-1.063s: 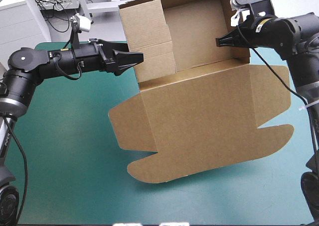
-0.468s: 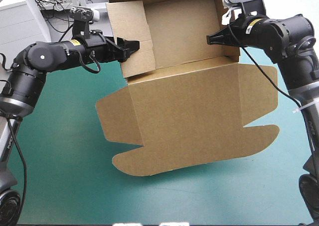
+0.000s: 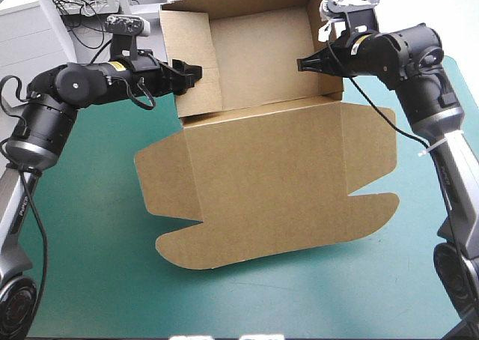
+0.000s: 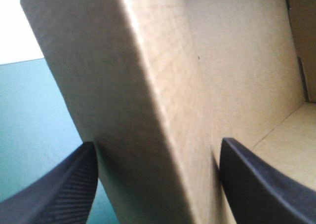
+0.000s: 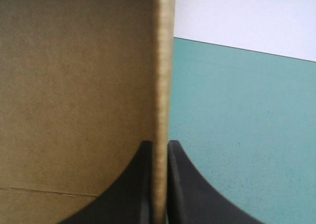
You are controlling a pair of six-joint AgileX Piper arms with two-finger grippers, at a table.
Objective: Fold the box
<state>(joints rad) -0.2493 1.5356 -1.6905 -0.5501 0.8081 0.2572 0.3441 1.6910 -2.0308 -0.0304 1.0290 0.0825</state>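
The brown box [image 3: 262, 160] is held up above the table, its far part a tray with raised walls, its lid with rounded flaps flat toward the near edge. My left gripper [image 3: 193, 74] straddles the tray's thick, doubled left wall. In the left wrist view the box wall [image 4: 148, 86] fills the gap of that gripper [image 4: 158, 184], whose black fingers [image 4: 64, 189] stand wide apart. My right gripper [image 3: 301, 63] pinches the tray's right wall from the other side. The right wrist view has the thin board edge [image 5: 163, 61] clamped in my right gripper [image 5: 159, 184].
The teal-green cover [image 3: 90, 228] shows to the left of the lid, along the near edge and to the right of it. The tray's back wall stands close to the table's far edge.
The box and both arms have shifted left. The left gripper, open and pointed at the left wall earlier, now stands open around that wall. The right gripper kept its hold.
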